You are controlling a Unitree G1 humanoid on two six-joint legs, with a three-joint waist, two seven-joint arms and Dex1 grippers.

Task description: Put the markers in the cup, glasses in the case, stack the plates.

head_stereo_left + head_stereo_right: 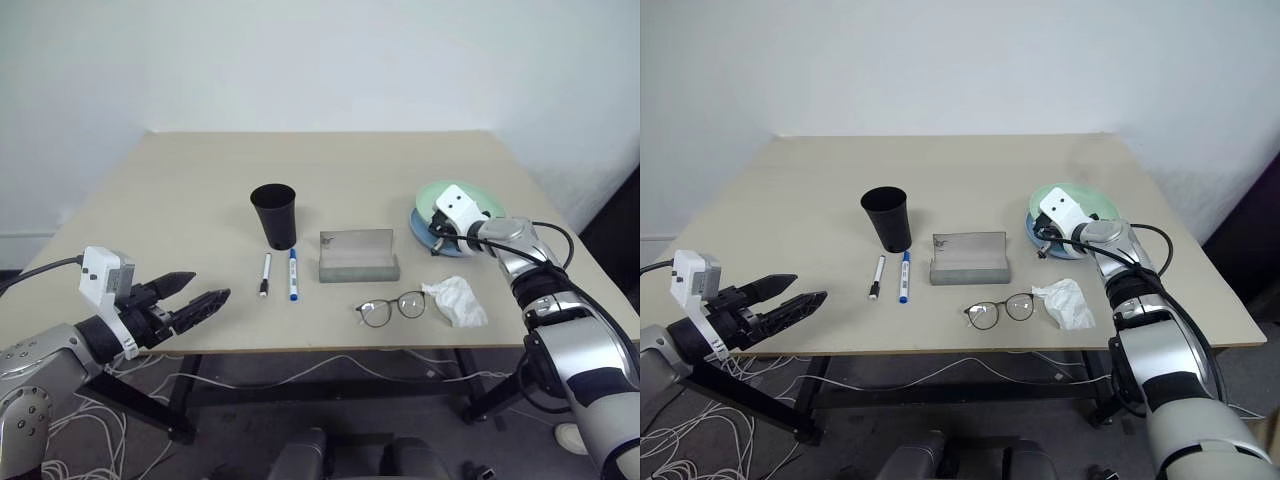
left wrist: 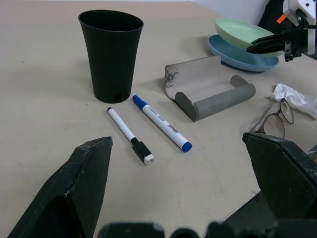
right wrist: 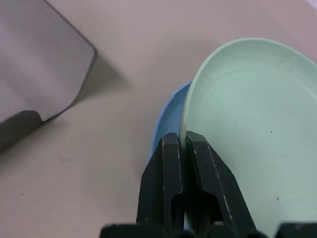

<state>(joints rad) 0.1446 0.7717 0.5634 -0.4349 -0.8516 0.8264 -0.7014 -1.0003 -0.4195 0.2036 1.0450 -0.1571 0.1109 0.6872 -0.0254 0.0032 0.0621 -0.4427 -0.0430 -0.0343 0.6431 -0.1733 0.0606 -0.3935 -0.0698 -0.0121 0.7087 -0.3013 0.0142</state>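
My right gripper (image 3: 179, 141) is shut on the near rim of the pale mint green plate (image 3: 247, 124). That plate sits tilted on top of the light blue plate (image 3: 168, 124) at the table's right side. My left gripper (image 1: 200, 295) stands open at the table's front left edge, with nothing between its fingers (image 2: 84, 183). The black cup (image 1: 273, 213) stands upright mid-table. In front of it lie the black-capped marker (image 1: 265, 274) and the blue-capped marker (image 1: 293, 274), side by side. To their right the grey case (image 1: 358, 257) lies open. The glasses (image 1: 391, 307) rest near the front edge.
A crumpled white tissue (image 1: 455, 302) lies to the right of the glasses. The beige table (image 1: 180, 180) stands against a white wall. Cables lie on the floor under the table's front edge.
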